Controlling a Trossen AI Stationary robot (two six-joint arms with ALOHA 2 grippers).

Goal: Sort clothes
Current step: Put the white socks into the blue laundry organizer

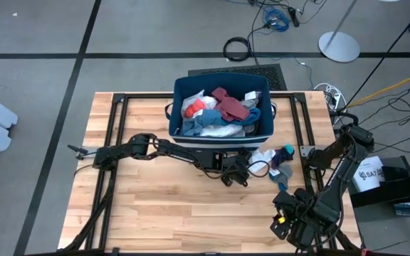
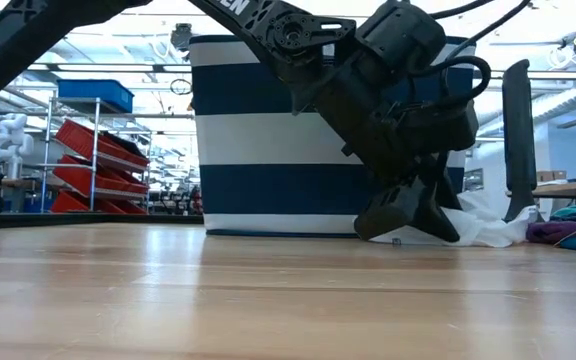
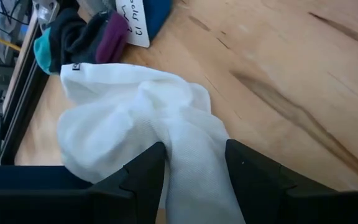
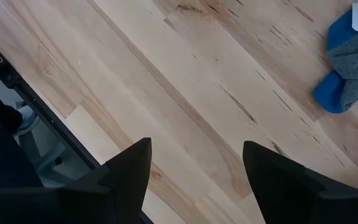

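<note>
A light wood-plank worktop (image 1: 155,206) w/ a black metal frame is carrying everything, and a navy bin w/ white stripes (image 1: 223,128) is sitting on it at the far-centre edge. Just in front of the bin's right corner, a white garment (image 1: 263,157) is lying bunched on the wood, w/ a small heap of socks (image 1: 283,168) lying right beside it, teal, dark and maroon bits showing, plus a blue-and-grey sock (image 4: 347,78) w/ a white tag. The rest of the planks, near side and left, are showing bare wood grain.
</note>
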